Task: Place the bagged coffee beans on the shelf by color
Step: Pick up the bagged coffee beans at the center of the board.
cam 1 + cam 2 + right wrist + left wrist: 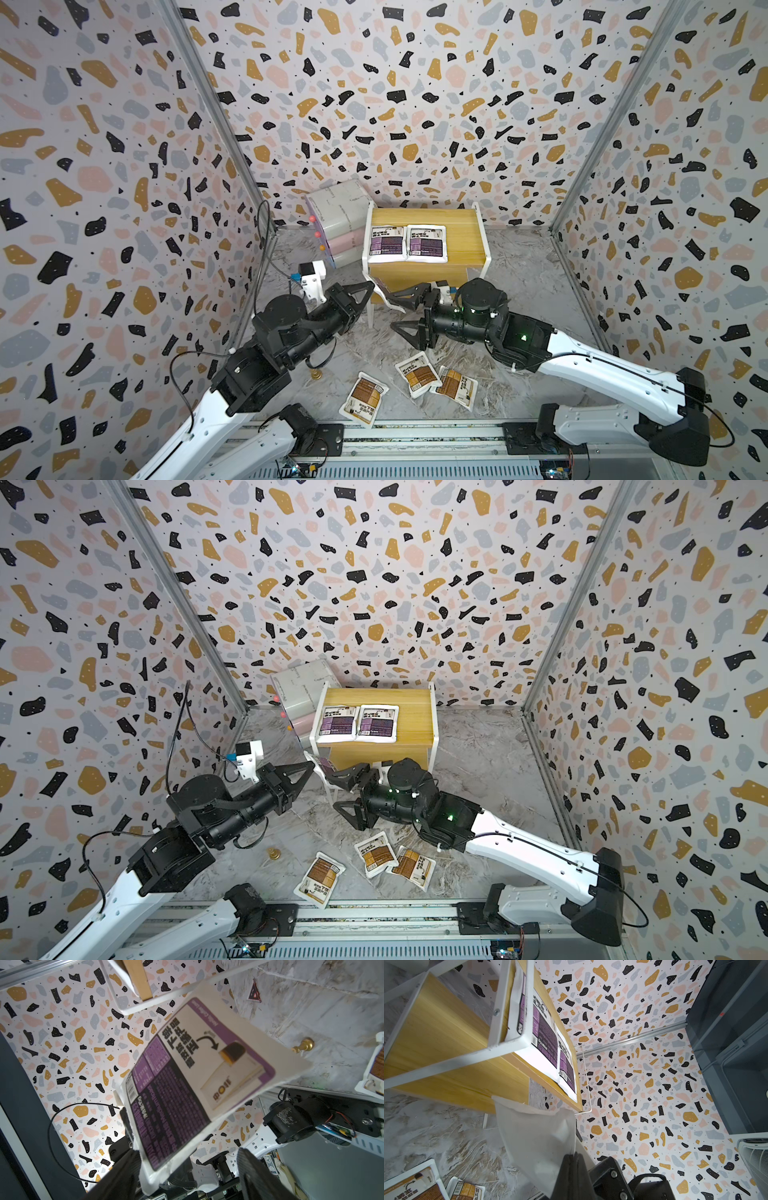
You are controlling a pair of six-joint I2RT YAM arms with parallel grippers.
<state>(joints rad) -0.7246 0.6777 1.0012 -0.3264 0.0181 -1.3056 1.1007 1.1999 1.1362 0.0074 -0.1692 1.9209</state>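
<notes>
Above the marble floor, the left gripper clamps a purple coffee pouch at the shelf's seven o'clock. The right gripper holds its jaws apart around it; I think they should close squarely before the left releases.

- left arm extended forward, left gripper pinched tight on pouch edge
- right arm bent inward, right gripper faces left gripper, jaws wide apart around pouch, not gripping

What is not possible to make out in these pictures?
- The held purple pouch: both top views, nearly edge-on, partly under a finger of the right gripper.
- Its printed face: left wrist view shows only the blank back.
- Two brown pouches: left wrist view, cut by the bottom edge.
</notes>
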